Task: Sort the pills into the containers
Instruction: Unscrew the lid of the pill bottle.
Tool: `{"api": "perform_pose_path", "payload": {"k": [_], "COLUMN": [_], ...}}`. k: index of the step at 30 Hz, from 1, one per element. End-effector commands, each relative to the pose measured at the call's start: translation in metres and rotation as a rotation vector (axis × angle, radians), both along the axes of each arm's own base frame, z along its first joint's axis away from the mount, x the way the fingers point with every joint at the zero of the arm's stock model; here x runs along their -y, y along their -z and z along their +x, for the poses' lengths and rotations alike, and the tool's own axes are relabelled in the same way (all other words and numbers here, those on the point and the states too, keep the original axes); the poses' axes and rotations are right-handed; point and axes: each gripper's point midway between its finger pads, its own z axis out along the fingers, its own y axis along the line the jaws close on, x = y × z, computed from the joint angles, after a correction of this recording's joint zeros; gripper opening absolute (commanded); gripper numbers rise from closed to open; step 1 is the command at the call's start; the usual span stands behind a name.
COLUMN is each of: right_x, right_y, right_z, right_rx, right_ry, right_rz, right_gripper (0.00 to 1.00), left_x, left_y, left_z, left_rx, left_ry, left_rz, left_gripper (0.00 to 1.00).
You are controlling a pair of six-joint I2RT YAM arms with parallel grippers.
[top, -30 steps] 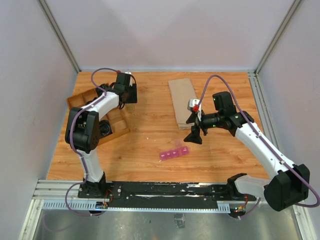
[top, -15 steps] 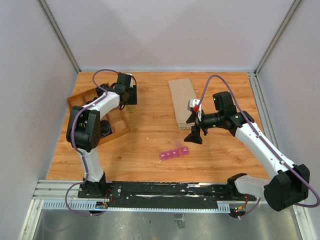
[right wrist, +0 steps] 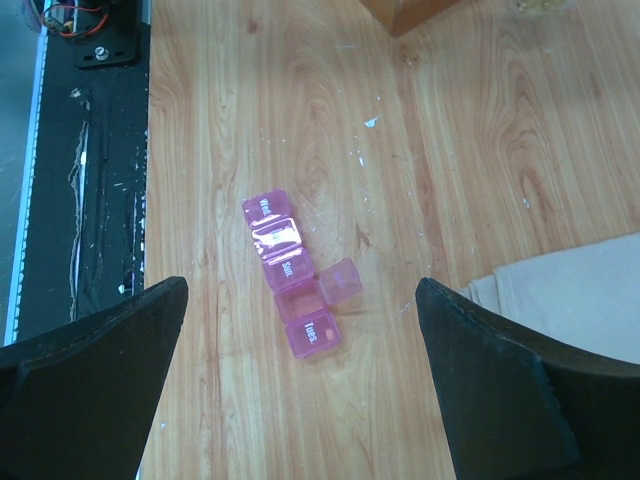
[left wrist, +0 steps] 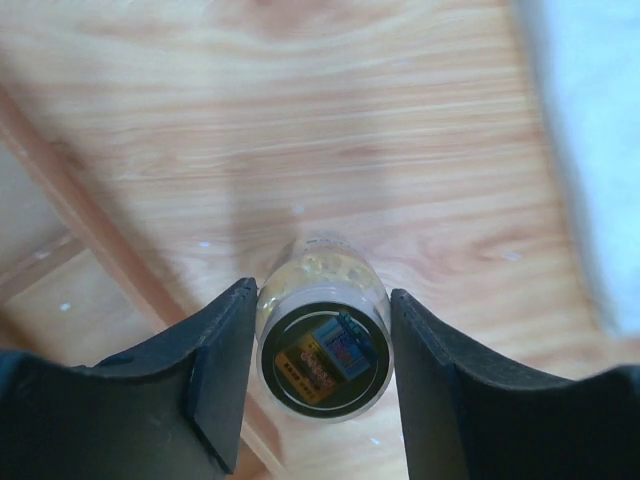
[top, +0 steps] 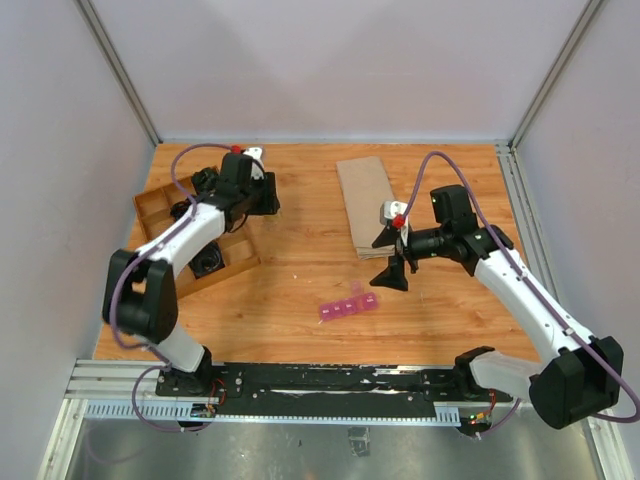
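A small clear pill bottle (left wrist: 322,340) with yellowish pills inside stands between the fingers of my left gripper (left wrist: 322,372), seen from above. Both pads press against its sides, so the gripper is shut on it. In the top view the left gripper (top: 254,195) sits by the wooden tray's right edge and hides the bottle. The containers (top: 348,305), a pink strip of compartments, lie on the table's near middle. One compartment (right wrist: 302,303) has its lid flipped open. My right gripper (top: 392,266) hovers above the containers (right wrist: 272,240), wide open with nothing in it.
A brown wooden divided tray (top: 160,200) holding black items sits at the left, and its rim (left wrist: 90,240) runs beside the bottle. A folded tan cloth (top: 365,200) lies at the back centre. The black base rail (top: 330,380) runs along the near edge.
The left arm swung its elbow out and brought the gripper up, narrowing its jaws onto the bottle. The right arm shifted only slightly.
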Motion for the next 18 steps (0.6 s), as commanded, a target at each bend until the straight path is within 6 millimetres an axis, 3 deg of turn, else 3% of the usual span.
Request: {"api": "perform_pose_path", "payload": {"k": [1, 7, 10, 14, 18], "right_x": [-0.001, -0.006, -0.008, -0.01, -0.014], "right_y": [-0.014, -0.032, -0.037, -0.041, -0.039], "right_z": [-0.019, -0.039, -0.038, -0.044, -0.051], "right_rx": [0.057, 0.09, 0.096, 0.106, 0.114], "right_ry": [-0.092, -0.173, -0.16, -0.184, -0.219], "right_rz": [0.072, 0.173, 0.197, 0.232, 0.258], "right_gripper": [0.99, 0.99, 0.99, 0.99, 0.99], "left_x": [0.057, 0.115, 0.138, 0.152, 0.167], "left_y": [-0.08, -0.133, -0.146, -0.154, -0.153], "left_z": [-0.038, -0.14, -0.186, -0.221, -0.233], "left_rx": [0.251, 0.517, 0.607, 0.693, 0.689], "left_ry": [0.243, 0.571, 0.678, 0.728, 0.749], "left_rz": [-0.234, -0.527, -0.578, -0.642, -0.668], "left_gripper": [0.0, 0.0, 0.0, 0.0, 0.0]}}
